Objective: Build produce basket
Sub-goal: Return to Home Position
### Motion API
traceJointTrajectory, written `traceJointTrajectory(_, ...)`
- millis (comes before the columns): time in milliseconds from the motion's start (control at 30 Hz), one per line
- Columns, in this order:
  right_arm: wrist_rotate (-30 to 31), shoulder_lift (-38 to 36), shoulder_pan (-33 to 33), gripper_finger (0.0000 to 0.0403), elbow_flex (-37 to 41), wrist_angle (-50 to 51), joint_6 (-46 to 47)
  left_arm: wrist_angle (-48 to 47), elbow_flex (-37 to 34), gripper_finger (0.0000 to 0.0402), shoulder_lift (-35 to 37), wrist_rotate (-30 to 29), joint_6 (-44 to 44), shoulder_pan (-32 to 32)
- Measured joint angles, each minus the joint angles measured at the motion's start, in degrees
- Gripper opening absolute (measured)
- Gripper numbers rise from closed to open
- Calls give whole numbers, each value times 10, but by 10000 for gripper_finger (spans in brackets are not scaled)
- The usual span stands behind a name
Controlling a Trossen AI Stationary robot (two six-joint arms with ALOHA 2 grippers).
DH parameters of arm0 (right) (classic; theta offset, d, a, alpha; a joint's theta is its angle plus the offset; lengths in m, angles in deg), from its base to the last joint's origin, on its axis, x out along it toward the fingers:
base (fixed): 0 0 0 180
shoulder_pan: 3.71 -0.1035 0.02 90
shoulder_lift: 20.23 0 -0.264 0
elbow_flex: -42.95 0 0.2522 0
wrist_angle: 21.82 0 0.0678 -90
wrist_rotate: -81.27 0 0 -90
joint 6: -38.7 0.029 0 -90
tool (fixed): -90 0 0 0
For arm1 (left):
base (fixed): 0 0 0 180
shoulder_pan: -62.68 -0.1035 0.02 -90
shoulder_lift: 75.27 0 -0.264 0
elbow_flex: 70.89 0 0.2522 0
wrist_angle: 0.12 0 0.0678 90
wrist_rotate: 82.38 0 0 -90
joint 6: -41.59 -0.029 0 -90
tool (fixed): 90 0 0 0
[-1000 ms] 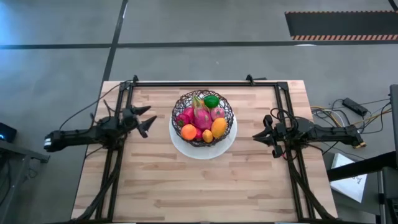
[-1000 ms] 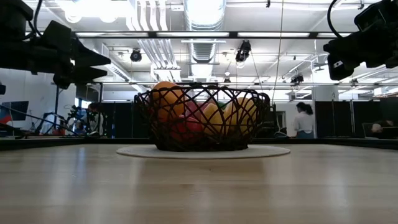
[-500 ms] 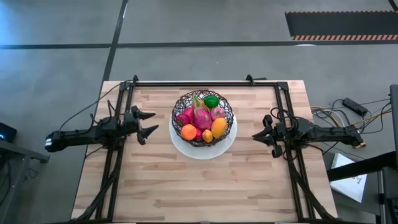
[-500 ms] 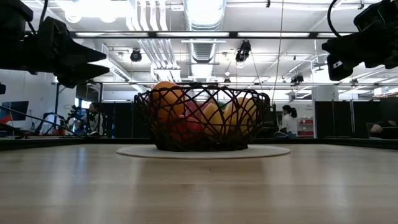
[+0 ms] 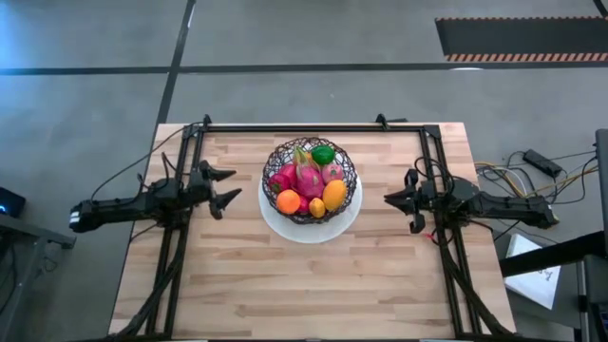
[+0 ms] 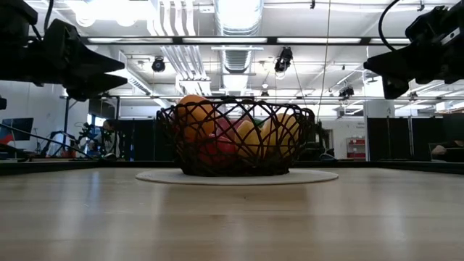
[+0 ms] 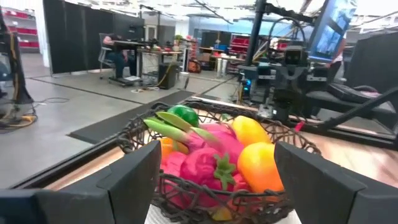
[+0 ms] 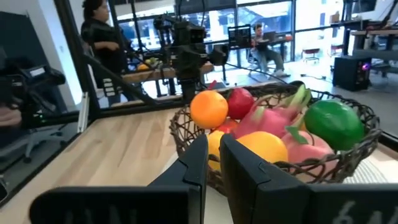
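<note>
Low view: basket (image 6: pixel 236 139) mesh half-hides the produce (image 6: pixel 194 116).

- The table (image 5: pixel 313 285) had a light wooden plank top, its boards running side to side.
- A white round plate (image 5: pixel 312 237) lay flat on it, at mid-width and nearer the far edge than the near one.
- A black metal frame (image 5: pixel 313 126) rested on the top, with one rail beyond the plate along the far edge and others well apart to the plate's left and right.

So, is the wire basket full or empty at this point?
Full: the basket holds produce heaped to its rim, and it stands upright on the white plate.
</note>
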Motion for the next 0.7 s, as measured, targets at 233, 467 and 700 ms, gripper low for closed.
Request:
traceJointTrajectory(233, 4, 3, 0, 33, 0, 2, -35, -1, 0, 297, -17, -12, -5, 0)
traceJointTrajectory(467, 4, 8, 0, 34, 0, 1, -52, -2, 0, 297, -50, -12, -1, 0)
traceJointTrajectory(700, 5, 8, 0, 34, 0, 0, -52, -1, 0, 297, -77, -13, -1, 0)
